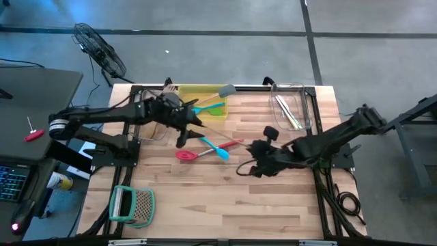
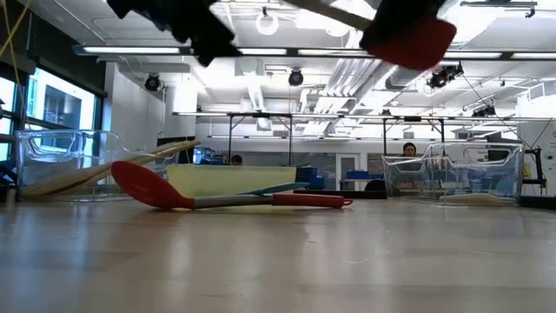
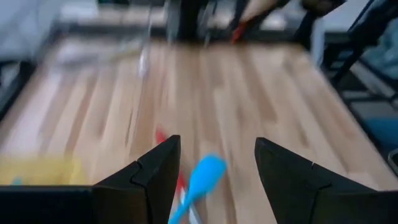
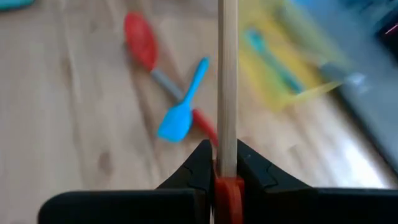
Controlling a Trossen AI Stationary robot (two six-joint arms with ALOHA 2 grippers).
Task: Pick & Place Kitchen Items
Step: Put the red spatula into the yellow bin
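Pincer-wise, your right pincer (image 4: 226, 163) gripped a wooden-handled spatula (image 4: 227, 81) aloft, needing carriage to a bin, while your left pincer (image 3: 214, 168) gaped empty.

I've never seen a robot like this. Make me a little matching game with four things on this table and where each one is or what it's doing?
Things:
1. red spoon
2. wooden-handled spatula
3. left gripper
4. green utensil

States:
A. clamped in the right gripper
B. lying flat on the bare table
C. open, hovering over the blue spatula
D. resting in the yellow tray

Pairs: 1-B, 2-A, 3-C, 4-D
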